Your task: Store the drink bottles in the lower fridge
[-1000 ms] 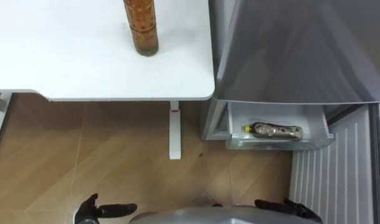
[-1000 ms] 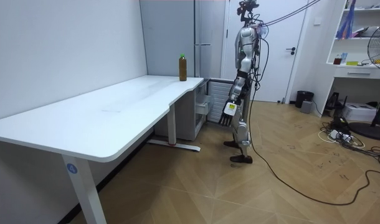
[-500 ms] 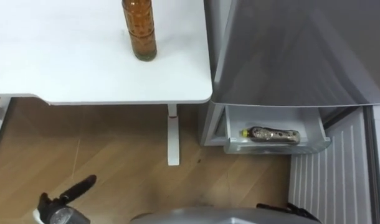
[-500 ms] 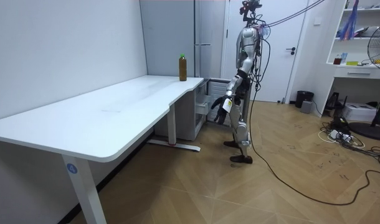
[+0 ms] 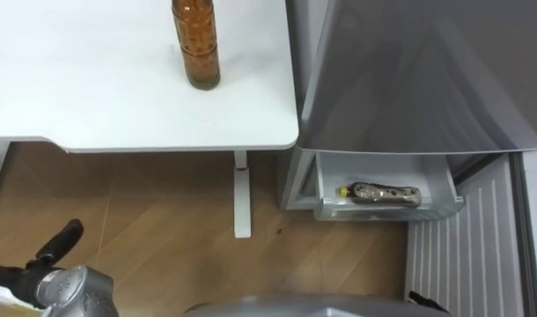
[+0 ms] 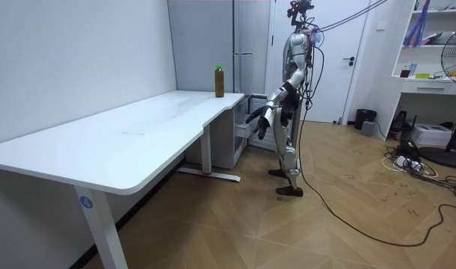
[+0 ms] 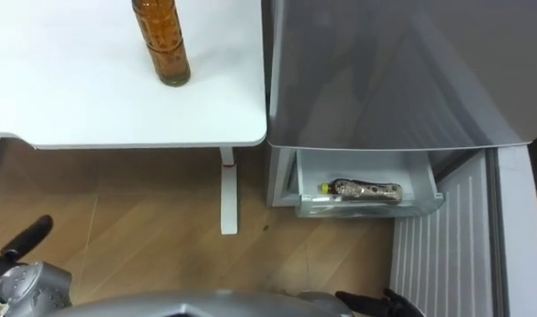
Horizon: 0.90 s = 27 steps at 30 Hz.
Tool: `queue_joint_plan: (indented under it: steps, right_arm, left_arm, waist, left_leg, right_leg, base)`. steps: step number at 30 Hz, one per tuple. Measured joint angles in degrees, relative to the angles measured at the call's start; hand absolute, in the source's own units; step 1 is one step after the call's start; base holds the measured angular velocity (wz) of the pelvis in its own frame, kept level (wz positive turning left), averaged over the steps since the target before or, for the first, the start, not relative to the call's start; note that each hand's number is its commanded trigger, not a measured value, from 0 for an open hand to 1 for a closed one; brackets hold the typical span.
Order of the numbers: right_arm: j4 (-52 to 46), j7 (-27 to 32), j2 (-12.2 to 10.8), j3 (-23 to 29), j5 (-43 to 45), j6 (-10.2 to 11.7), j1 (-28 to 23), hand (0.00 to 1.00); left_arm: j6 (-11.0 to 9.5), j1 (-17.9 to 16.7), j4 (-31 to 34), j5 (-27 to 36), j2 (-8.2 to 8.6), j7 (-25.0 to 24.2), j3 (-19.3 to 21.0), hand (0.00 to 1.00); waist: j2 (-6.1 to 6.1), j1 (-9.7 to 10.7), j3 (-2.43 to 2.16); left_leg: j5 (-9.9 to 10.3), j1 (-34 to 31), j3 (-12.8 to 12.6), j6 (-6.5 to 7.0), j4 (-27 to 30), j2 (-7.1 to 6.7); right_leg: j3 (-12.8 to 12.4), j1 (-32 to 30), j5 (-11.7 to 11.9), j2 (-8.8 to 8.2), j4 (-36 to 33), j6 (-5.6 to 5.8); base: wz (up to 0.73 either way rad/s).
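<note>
**Entry 1: left hand** (image 5: 50, 252). You find it low on the table side of the fridge (image 5: 409, 79), above the wooden floor (image 5: 163, 229). Its fingers are loosely spread and it holds nothing. In the room view it is held out at hip height toward the fridge's lower front.

**Entry 2: right hand** (image 7: 381, 305). You see a dark sliver at the bottom edge, before the fridge's open door (image 7: 436, 255). You cannot tell whether it is spread or closed.

**Entry 3: drawer** (image 5: 385, 210). Pale grey, it stands pulled out at the foot of the fridge.

**Entry 4: lying bottle** (image 5: 380, 191). A drink on its side inside the drawer, with its yellow cap toward the table side.

**Entry 5: standing bottle** (image 5: 198, 44). An amber drink, upright on the white table (image 5: 92, 97) near the table corner that adjoins the fridge. The room view shows its green cap. It is well apart from both hands.

**Entry 6: stance.** In the room view the robot stands upright on the floor in front of the fridge.
</note>
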State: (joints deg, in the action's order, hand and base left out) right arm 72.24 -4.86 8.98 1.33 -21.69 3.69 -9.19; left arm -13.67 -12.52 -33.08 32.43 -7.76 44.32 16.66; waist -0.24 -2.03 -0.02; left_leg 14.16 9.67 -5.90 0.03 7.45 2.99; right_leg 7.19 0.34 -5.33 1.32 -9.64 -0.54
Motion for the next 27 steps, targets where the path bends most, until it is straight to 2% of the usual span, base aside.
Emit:
queue_joint_plan:
  steps: [5, 7, 12, 17, 20, 23, 27]
  right_arm:
    - [-0.41, 0.3, 0.03, 0.0, 0.59, -0.01, 0.14, 0.0]
    - [-0.73, 0.09, 0.25, 0.04, 2.09, -0.02, 0.17, 0.0]
    - [-1.02, -0.46, 0.25, 0.03, 2.42, -0.01, 0.17, 0.0]
    - [-1.15, -1.13, 0.26, -0.03, 2.35, 0.0, 0.16, 0.0]
    - [-1.23, -1.64, 0.35, 0.06, 3.48, 0.03, 0.42, 0.0]
    - [-0.96, -2.5, 0.39, 1.03, 4.84, 0.07, 0.87, 0.0]
    - [-0.64, -2.87, 0.54, 2.35, 7.42, 0.2, 1.88, 0.0]
  left_arm:
    - [-0.57, -0.99, 5.8, -8.01, -0.21, 3.57, -0.06, 0.0]
    - [-0.75, -0.73, 7.78, -12.08, -0.87, 4.23, -0.15, 0.0]
    - [-0.93, -0.79, 14.18, -15.41, -0.99, 4.19, -1.59, 0.0]
    - [-0.93, -1.01, 20.26, -17.42, -1.17, 3.37, -4.64, 0.0]
    - [-0.92, -0.92, 22.41, -21.27, -2.37, 1.35, -6.09, 0.0]
    - [-0.83, -0.89, 26.29, -25.69, -2.41, -2.15, -6.36, 0.0]
    - [-0.08, -0.52, 31.82, -28.68, -2.41, -6.37, -6.95, 0.0]
  waist:
    - [0.18, 0.08, 0.03]
    - [0.37, 0.47, 0.0]
    - [0.32, 0.85, 0.02]
    - [0.27, 1.01, 0.06]
    - [0.33, 1.79, 0.1]
    - [0.35, 2.17, 0.16]
    - [1.2, 3.61, 0.7]
  left_leg:
    - [0.0, -0.09, 0.16, 0.0, 0.01, 0.0]
    - [0.0, -0.11, 0.66, 0.0, 0.03, -0.04]
    - [-0.01, -0.07, 1.64, 0.01, 0.23, -0.11]
    - [-0.01, -0.08, 2.11, 0.01, 0.24, -0.15]
    - [-0.01, -0.09, 2.28, 0.01, 0.27, -0.14]
    - [-0.01, -0.12, 2.91, 0.01, 0.19, -0.2]
    - [-0.01, -0.14, 2.93, 0.02, 0.12, -0.19]
  right_leg:
    - [0.42, 0.04, 0.0, -0.12, -0.08, 0.0]
    - [0.59, 0.14, 0.0, -0.15, -0.09, 0.0]
    - [0.79, 0.44, -0.04, -0.21, 0.02, -0.02]
    - [0.81, 0.82, 0.01, -0.17, 0.76, -0.02]
    - [0.8, 0.85, 0.0, -0.18, 0.74, -0.01]
    - [0.84, 0.8, 0.0, -0.17, 0.87, 0.0]
    - [0.7, 0.81, 0.0, -0.11, 0.99, 0.0]
  base:
    - [0.03]
    - [0.02]
    - [0.04]
    - [0.01]
    - [0.0]
    - [0.0]
    - [0.0]
